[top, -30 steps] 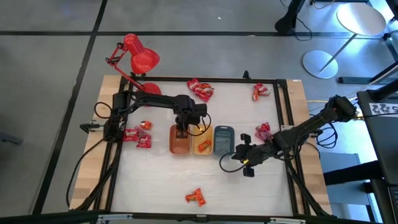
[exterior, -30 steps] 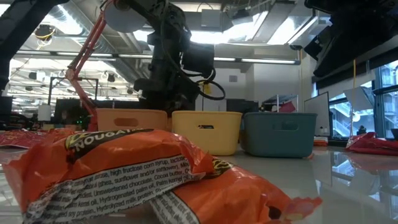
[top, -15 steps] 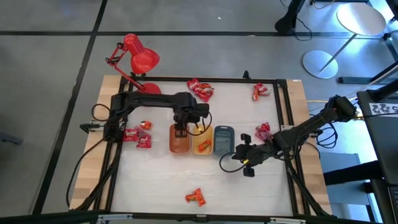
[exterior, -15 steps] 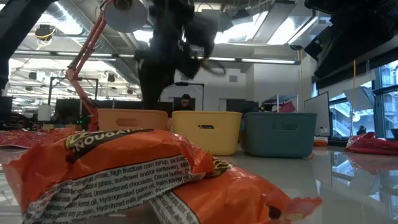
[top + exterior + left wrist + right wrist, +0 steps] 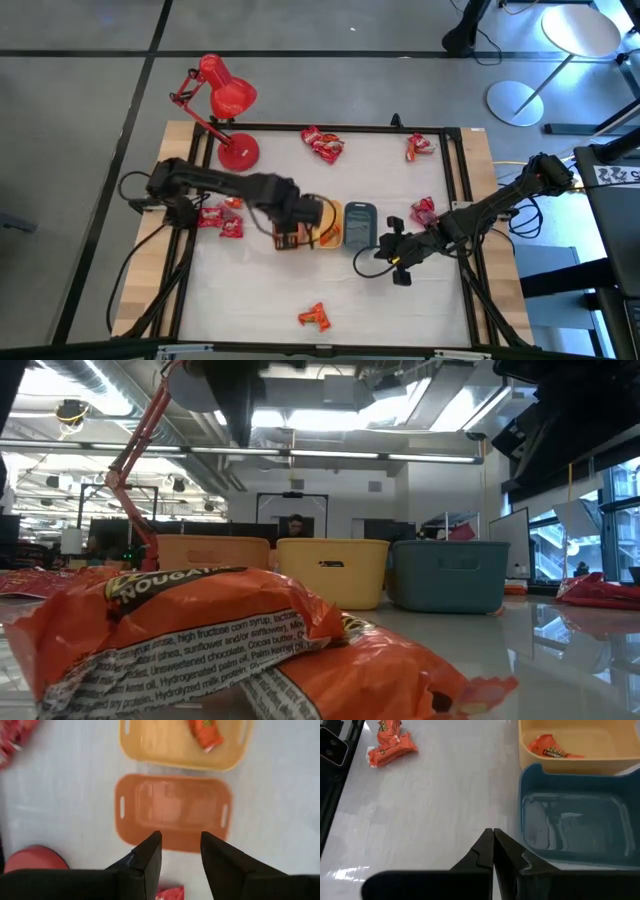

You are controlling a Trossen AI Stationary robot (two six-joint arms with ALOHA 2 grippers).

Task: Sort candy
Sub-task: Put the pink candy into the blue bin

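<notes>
Looking down from above, the left pincer [image 5: 291, 238] has risen but is still over the orange tray [image 5: 288, 232], and candy [image 5: 315, 317] still lies scattered on the surface [image 5: 250, 290]. At table height, the arm has left the trays. The left wrist view shows its fingers [image 5: 148, 855] apart and empty, the orange tray looking bare. The right pincer [image 5: 493, 851] waits, pressed together, beside the grey tray [image 5: 570, 827].

Bright even overhead light, glare on white table [image 5: 400, 290], left wrist view motion-blurred
</notes>
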